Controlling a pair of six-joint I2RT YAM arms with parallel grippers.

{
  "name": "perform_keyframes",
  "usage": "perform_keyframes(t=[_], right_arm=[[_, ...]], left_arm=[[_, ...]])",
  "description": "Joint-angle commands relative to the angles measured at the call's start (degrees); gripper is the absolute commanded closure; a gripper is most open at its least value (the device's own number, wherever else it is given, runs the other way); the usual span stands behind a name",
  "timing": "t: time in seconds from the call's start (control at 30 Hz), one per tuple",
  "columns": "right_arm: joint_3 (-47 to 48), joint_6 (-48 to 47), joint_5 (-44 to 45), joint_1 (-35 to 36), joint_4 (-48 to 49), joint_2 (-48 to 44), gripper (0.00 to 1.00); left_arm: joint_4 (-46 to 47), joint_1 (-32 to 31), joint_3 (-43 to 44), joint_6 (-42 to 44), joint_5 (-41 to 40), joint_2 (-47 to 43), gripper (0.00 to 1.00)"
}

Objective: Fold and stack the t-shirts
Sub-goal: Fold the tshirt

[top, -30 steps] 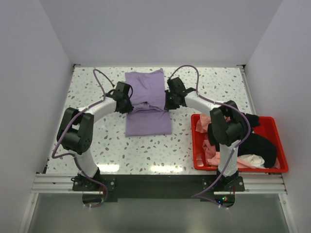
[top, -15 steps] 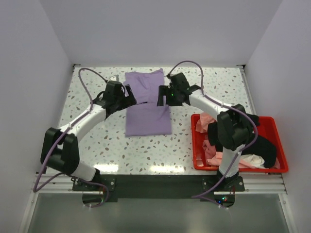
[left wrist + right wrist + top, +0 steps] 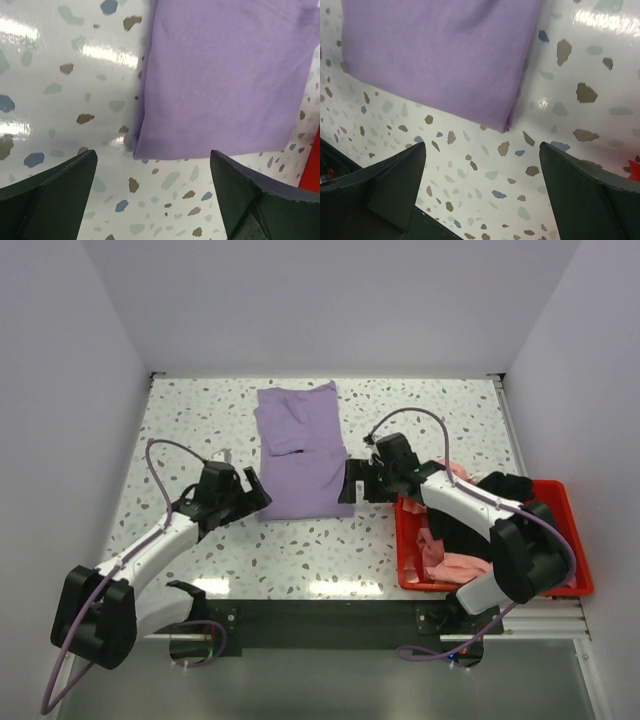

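Lavender t-shirt flat on speckled table — L gripper by near-left corner, R gripper by near-right corner; both w/ jaws spread wide, gripping nothing.

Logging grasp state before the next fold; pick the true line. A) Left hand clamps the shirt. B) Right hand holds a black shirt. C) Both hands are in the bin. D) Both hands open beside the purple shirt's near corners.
D: left hand and right hand gape empty, flanking the purple shirt at its near corners.
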Motion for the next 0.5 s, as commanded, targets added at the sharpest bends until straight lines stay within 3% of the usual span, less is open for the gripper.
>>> perform_keyframes(t=[0.0, 0.23, 0.47], right_arm=[[-2.9, 2.0, -2.6, 0.5, 4.0, -1.9, 0.01], [-4.1, 1.9, -2.9, 1.1, 4.0, -0.9, 0.01], [-4.3, 1.7, -2.7, 1.2, 4.2, -0.3, 0.01]], left_arm=[[3.4, -0.2, -3.6, -1.9, 3.2, -1.7, 0.0], [7.5, -0.2, -5.9, -3.1, 3.5, 2.3, 0.05], [10.0, -0.2, -5.8, -3.3, 3.6, 6.7, 0.38]])
